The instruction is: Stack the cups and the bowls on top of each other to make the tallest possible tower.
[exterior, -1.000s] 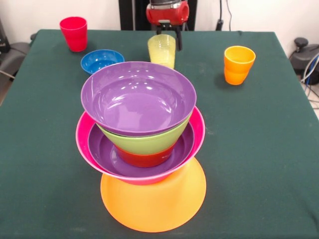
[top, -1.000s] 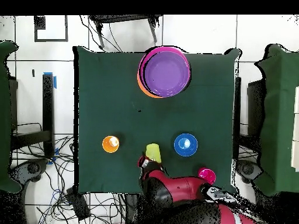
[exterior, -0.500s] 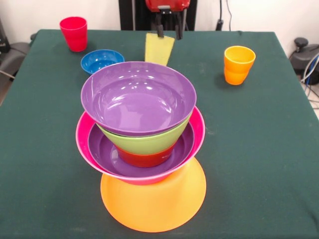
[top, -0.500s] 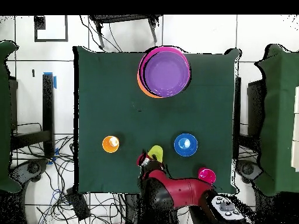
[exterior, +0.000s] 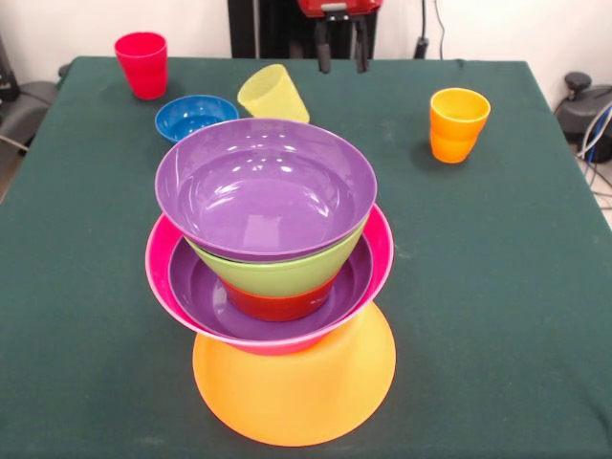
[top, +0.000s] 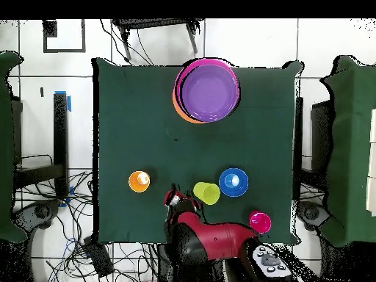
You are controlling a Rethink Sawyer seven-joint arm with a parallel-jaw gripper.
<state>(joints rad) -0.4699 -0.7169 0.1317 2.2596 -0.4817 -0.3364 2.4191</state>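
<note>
The hand (exterior: 340, 59) hangs at the far edge of the desk (exterior: 535, 287), its two dark fingers parted and gripping nothing. Just beside it, on the tower's side, the pale yellow cup (exterior: 274, 93) tilts markedly, mouth turned aside, apparently free of the fingers; judged unstable and likely to roll. Behind the tower (exterior: 277, 277), the small blue bowl (exterior: 196, 115) sits upright next to that cup, with the red cup (exterior: 142, 64) beyond it near the corner. The orange cup (exterior: 458, 123) stands well apart on the opposite side. The tower rises from an upturned orange bowl, glossy plastic bowls nested rim-up above, a wide purple one topmost.
</note>
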